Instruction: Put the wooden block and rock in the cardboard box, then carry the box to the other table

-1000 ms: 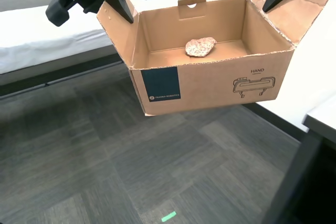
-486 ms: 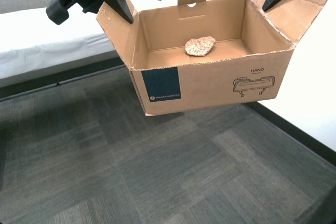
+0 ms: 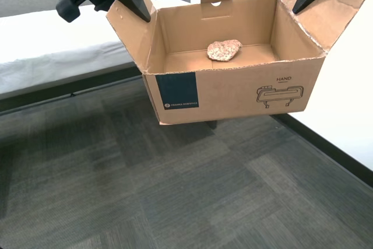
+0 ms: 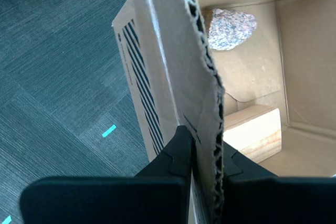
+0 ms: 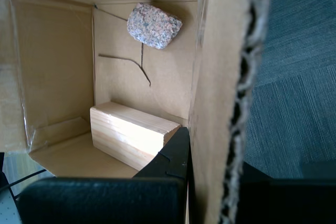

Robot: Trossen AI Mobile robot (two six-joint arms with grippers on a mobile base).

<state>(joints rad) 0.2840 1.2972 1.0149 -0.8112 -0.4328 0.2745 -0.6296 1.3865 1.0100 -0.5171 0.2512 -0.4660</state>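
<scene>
**Box held in the air, block and rock inside**

You see the cardboard box (image 3: 233, 88) hanging over the grey carpet floor (image 3: 175, 202), clear of the white-draped surface (image 3: 52, 51) behind it. Inside lie the wooden block (image 5: 131, 132) and, well apart from it, the rock (image 3: 224, 49). My first pincer (image 5: 210, 150) is pinching one side flap; my second pincer (image 4: 205, 153) is pinching the opposite flap.
</scene>
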